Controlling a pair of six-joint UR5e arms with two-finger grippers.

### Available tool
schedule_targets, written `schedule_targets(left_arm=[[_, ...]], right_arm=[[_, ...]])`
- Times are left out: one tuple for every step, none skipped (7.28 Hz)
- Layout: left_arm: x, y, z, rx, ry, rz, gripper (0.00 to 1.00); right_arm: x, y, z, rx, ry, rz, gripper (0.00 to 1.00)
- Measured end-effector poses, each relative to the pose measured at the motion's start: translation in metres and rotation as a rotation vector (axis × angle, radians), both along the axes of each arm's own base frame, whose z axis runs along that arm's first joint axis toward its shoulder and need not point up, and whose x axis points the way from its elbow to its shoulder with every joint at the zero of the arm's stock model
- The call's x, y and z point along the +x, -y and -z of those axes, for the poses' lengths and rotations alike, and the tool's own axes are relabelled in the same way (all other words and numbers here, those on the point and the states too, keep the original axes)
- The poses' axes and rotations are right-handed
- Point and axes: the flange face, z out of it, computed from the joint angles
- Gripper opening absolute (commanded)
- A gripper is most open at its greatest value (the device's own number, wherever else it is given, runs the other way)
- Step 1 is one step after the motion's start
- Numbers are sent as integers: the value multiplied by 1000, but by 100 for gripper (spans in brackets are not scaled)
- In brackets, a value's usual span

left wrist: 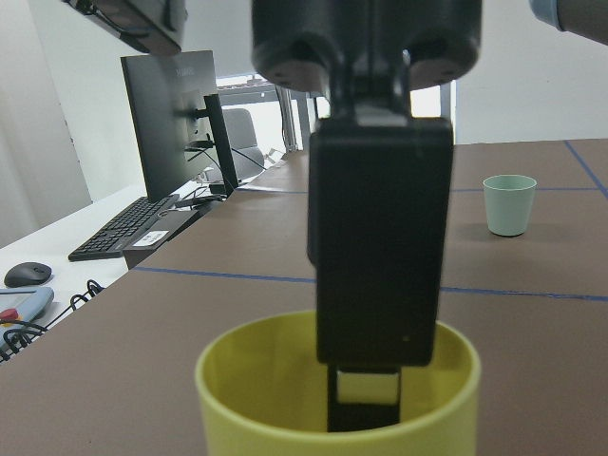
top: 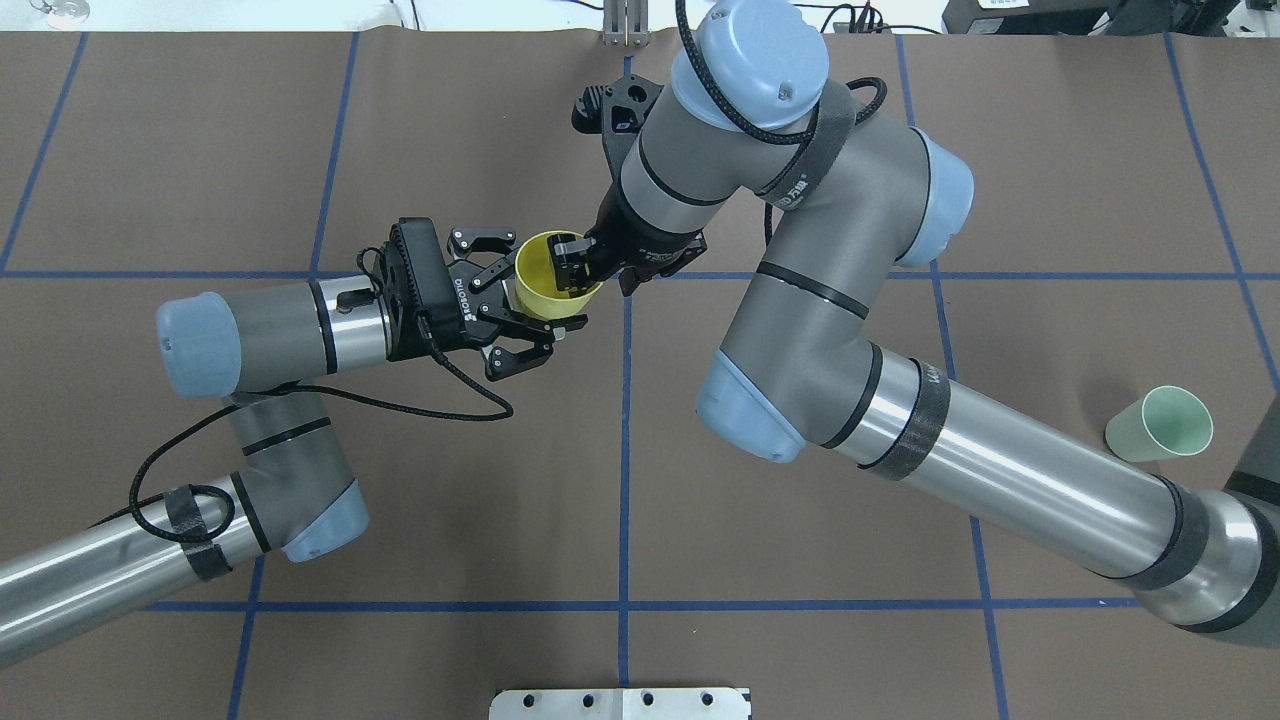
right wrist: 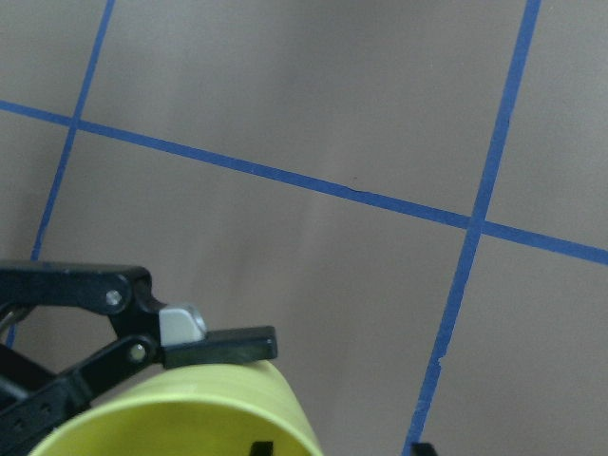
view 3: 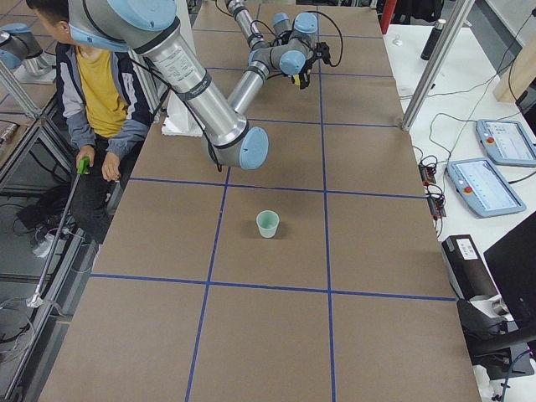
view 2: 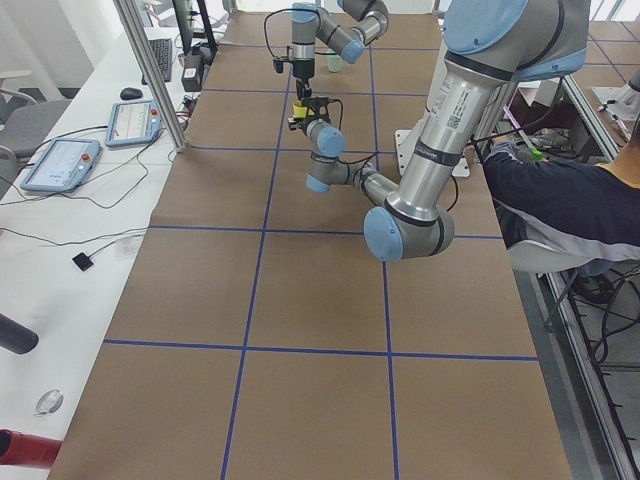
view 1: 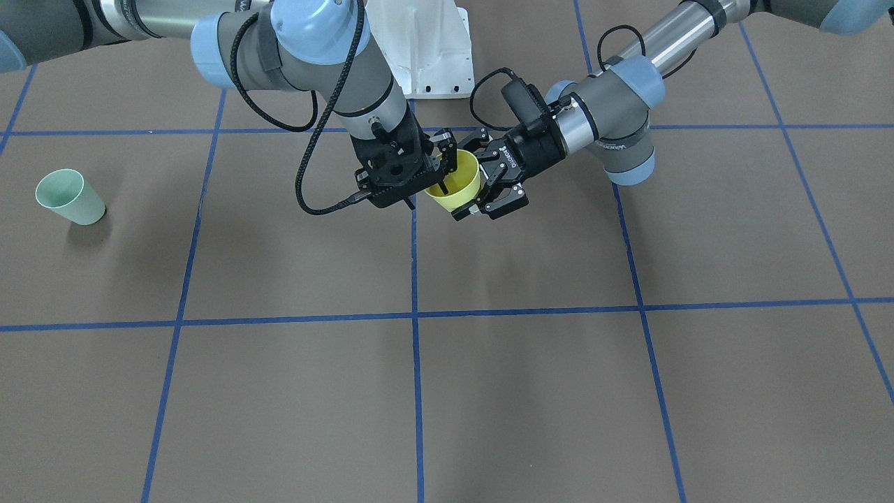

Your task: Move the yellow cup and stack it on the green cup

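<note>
The yellow cup hangs upright in the air over the table's middle, between both grippers. My right gripper comes down from above and is closing on its rim, one finger inside the cup and one outside. My left gripper lies level beside the cup, closed on it, its fingers gripping either side of the body. The green cup stands upright and alone far off on the right arm's side, also seen small in the left wrist view.
Brown mat with a blue tape grid. A white mounting plate sits at the robot's base. A seated person is beside the table. Benches with tablets and a monitor run along the far side.
</note>
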Motion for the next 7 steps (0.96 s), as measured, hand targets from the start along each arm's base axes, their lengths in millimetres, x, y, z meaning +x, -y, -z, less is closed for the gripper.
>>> schedule_targets(left_arm=[[0,-1,0,1,-2,-1,18],[0,-1,-1,3,-4,-2,18],[1,-2,-1,4,-6,-3,18],[1,-2,-1,3,-5,-4,18],[2,-2,-2,3,-5,-5,24],[2,-3,-2,4,-6,-5,30],[2,-3,-2,5,-8,-5,73]], right_arm=[[1,-1,1,-6,9,2,51],[1,-1,3,-17,17,-2,50],[2,-2,5,-31,25,-10,50],[2,-2,7,-42,30,-16,35],[2,-2,9,-46,34,-19,5],[3,-2,11,-42,36,-19,0],[3,-2,13,-35,37,-19,0]])
